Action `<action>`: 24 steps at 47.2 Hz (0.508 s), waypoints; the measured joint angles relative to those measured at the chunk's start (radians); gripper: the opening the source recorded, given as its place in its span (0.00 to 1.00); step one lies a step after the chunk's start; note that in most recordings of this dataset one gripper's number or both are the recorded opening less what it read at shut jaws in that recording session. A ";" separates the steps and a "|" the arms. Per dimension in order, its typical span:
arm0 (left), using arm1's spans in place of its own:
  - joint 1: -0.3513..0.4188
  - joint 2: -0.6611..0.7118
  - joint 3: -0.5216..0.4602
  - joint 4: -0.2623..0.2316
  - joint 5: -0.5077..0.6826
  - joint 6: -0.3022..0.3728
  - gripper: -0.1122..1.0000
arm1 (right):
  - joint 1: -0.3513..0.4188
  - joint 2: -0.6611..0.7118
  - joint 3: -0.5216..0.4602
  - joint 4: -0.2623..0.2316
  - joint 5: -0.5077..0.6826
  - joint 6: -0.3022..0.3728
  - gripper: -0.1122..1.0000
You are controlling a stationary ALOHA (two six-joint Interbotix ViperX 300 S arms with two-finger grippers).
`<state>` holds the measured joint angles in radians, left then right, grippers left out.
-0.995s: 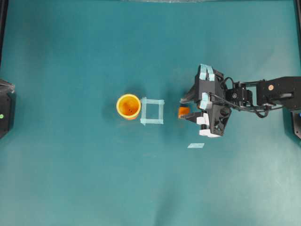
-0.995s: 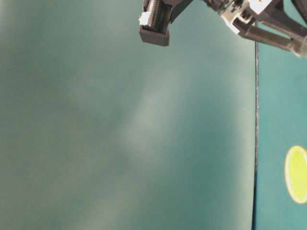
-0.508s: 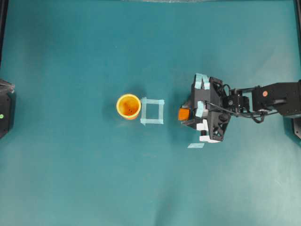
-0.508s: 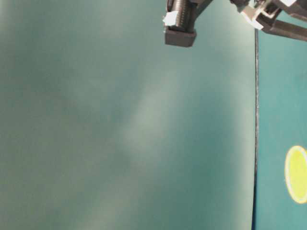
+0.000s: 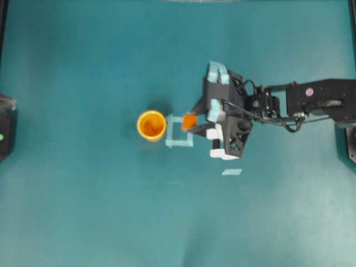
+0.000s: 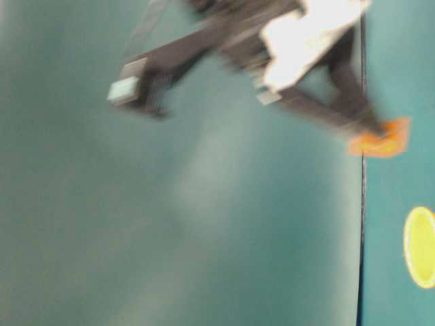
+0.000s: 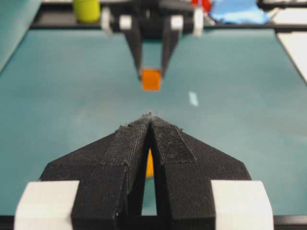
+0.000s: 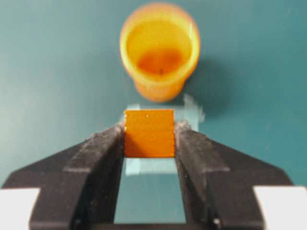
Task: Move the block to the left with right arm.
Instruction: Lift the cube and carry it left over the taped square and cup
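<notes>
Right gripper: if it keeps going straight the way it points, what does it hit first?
Probably the cup. The right gripper, shut on the block, points across the tape square at it. The block looks raised, so it may meet the rim; height is unclear.

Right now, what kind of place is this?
Probably a robot test bench: a plain teal table, a tape square marking a spot, and the right gripper holding a small orange block near a cup.
</notes>
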<state>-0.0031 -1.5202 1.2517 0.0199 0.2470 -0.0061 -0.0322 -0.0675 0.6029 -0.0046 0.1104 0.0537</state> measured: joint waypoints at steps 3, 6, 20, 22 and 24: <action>0.000 -0.002 0.000 0.000 -0.002 0.003 0.10 | 0.000 -0.003 -0.052 -0.008 0.086 0.002 0.46; 0.000 0.000 0.000 0.000 0.000 0.008 0.10 | -0.002 -0.003 -0.095 -0.012 0.149 0.003 0.46; 0.000 0.000 0.000 0.000 0.002 0.020 0.10 | 0.000 -0.005 -0.163 -0.017 0.212 0.005 0.46; 0.002 0.000 0.000 0.000 0.008 0.021 0.10 | 0.000 -0.003 -0.164 -0.015 0.209 0.005 0.46; 0.000 0.000 0.000 0.000 0.014 0.021 0.10 | 0.000 -0.003 -0.167 -0.017 0.199 0.005 0.46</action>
<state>-0.0031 -1.5202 1.2517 0.0199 0.2608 0.0153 -0.0322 -0.0706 0.4357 -0.0215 0.3099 0.0583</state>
